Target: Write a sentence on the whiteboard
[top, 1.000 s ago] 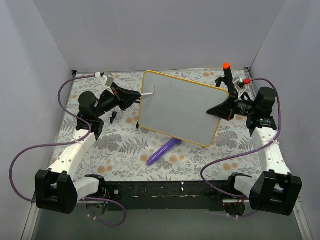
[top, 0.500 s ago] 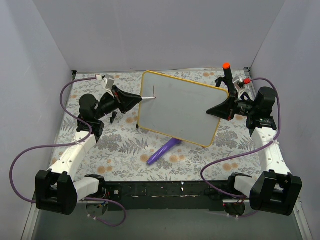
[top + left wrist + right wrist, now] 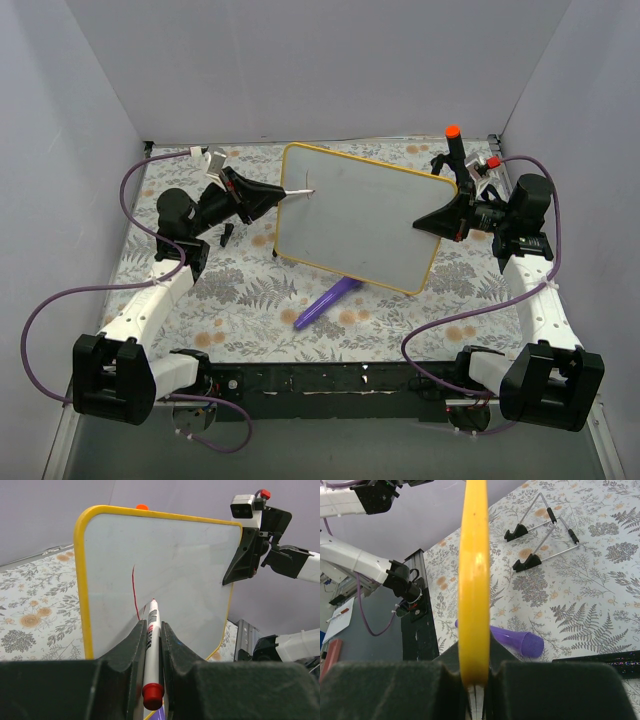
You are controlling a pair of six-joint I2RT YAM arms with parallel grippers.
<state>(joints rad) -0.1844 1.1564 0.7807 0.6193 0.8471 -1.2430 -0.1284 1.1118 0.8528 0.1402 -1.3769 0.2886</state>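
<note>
The whiteboard [image 3: 360, 215] is held up off the table, tilted, with its yellow frame. My right gripper [image 3: 428, 222] is shut on its right edge, and the frame's yellow rim [image 3: 474, 580] runs up between my right gripper's [image 3: 474, 656] fingers. My left gripper [image 3: 268, 195] is shut on a white marker [image 3: 151, 630] with a red end. The marker's tip rests on the whiteboard [image 3: 175, 565] near its left side. The only writing from the sentence is one thin curved red stroke [image 3: 134, 592] just left of the tip and a second short one begun at the tip.
A purple tube [image 3: 327, 302] lies on the floral cloth below the board and also shows in the right wrist view [image 3: 515, 641]. A wire stand with black feet [image 3: 540, 535] lies under the board. A black post with an orange top [image 3: 452, 145] stands at the back right.
My left gripper has shifted the marker tip down, then slightly right and up on the board's upper left part. The board and the right arm have stayed still.
</note>
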